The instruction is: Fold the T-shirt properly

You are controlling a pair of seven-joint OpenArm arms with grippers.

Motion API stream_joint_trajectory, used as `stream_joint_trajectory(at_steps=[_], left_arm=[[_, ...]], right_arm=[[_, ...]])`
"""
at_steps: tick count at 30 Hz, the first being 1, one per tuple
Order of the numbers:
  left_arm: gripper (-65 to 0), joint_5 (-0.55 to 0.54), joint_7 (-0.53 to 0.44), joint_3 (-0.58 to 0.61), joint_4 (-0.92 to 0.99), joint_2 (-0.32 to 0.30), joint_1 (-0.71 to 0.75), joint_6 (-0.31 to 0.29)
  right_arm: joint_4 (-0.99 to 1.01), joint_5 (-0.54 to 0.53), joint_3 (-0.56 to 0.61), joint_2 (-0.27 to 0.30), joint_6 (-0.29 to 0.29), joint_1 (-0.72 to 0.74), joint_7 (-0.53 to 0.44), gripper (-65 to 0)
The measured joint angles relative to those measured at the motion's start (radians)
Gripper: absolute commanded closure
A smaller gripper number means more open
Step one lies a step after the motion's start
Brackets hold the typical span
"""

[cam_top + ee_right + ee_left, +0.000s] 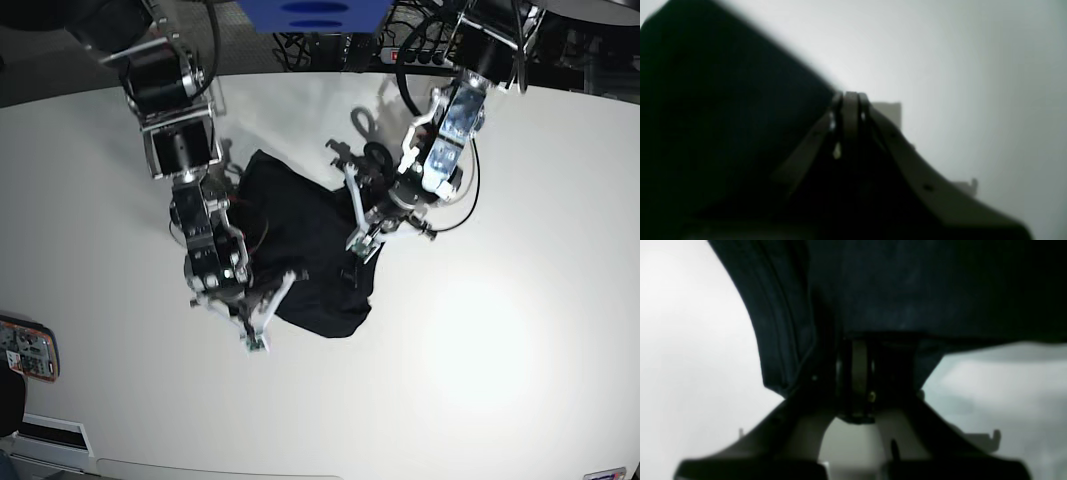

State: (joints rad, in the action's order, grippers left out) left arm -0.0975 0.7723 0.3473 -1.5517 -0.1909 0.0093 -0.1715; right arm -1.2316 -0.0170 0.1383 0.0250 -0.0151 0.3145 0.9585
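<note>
The black T-shirt [300, 240] lies bunched in a heap in the middle of the white table [520, 330]. My left gripper [353, 245] is at the heap's right edge, shut on a fold of the T-shirt [907, 290], which drapes over the fingertips [858, 350] in the left wrist view. At the heap's lower left corner, low over the table, my right gripper [256, 340] is shut [850, 96]. The T-shirt [723, 116] fills the left of the right wrist view and its edge runs up to the tips. The cloth is pinched between those fingers.
A colourful flat object [25, 350] lies at the table's left edge. A blue object [310, 12] and cables [420, 40] sit beyond the far edge. The table's front edge [200, 470] curves along the bottom.
</note>
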Motion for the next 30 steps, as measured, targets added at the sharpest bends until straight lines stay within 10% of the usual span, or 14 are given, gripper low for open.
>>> stream_joint_trajectory(at_steps=[30], left_arm=[[0.0, -0.003, 0.017, -0.002, 0.013, -0.139, -0.079, 0.000]], right_arm=[[-0.182, -0.005, 0.005, 0.060, -0.004, -0.159, 0.073, 0.0]])
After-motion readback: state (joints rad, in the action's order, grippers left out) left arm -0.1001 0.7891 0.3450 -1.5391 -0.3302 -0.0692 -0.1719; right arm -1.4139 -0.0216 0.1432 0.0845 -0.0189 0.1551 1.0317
